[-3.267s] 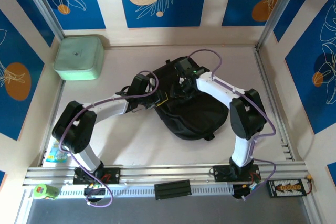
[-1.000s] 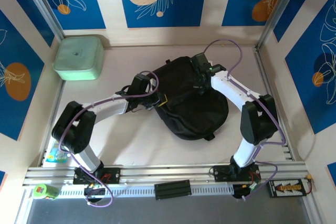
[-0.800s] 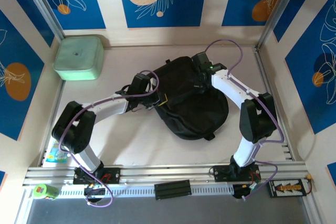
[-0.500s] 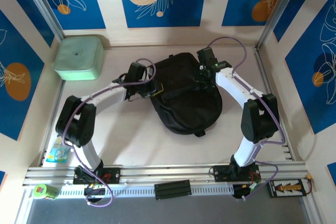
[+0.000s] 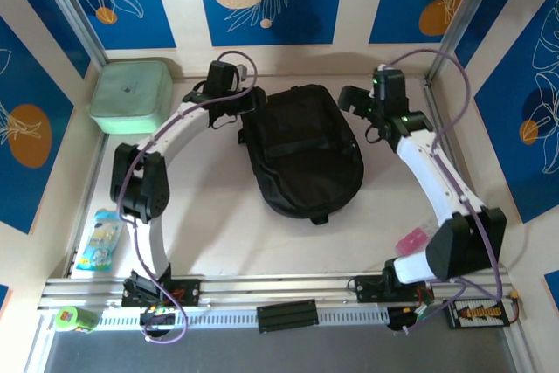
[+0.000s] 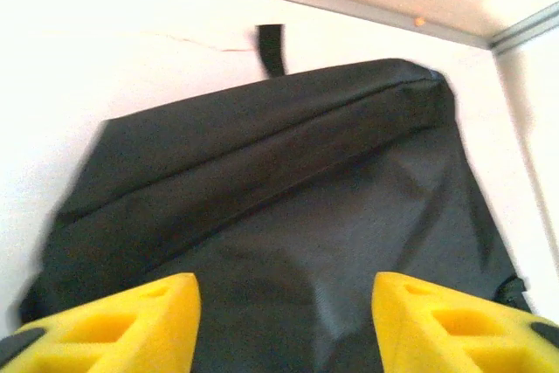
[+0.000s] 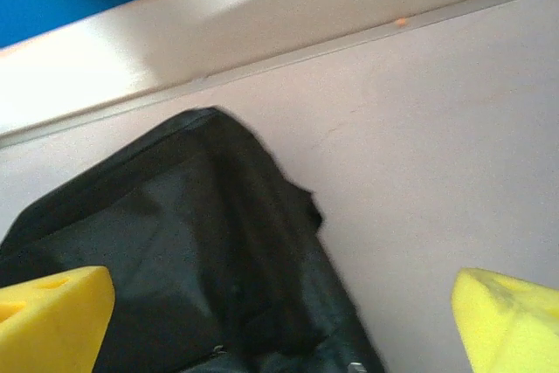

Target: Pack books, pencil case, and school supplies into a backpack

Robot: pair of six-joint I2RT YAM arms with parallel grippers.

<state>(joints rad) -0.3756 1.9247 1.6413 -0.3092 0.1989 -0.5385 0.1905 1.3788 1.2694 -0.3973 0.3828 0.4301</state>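
Backpack (image 5: 301, 150) lies flat mid-table, toward the far wall; contents hidden, can't tell if zipped. Left gripper (image 5: 247, 105) sits at its far-left edge, yellow fingers (image 6: 105, 321) parted, holding nothing. Right gripper (image 5: 351, 100) is beside its far-right edge, jaws spread wide, empty. Mint-green box (image 5: 131, 95) in far-left corner, closed, contents unseen. Pink item (image 5: 410, 239) and packet (image 5: 98, 242) lie loose on table (image 5: 218, 216).

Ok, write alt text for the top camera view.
A black backpack lies flat in the middle of the table, the left gripper and right gripper flanking its far end, neither gripping it. A mint-green box sits in the far left corner.
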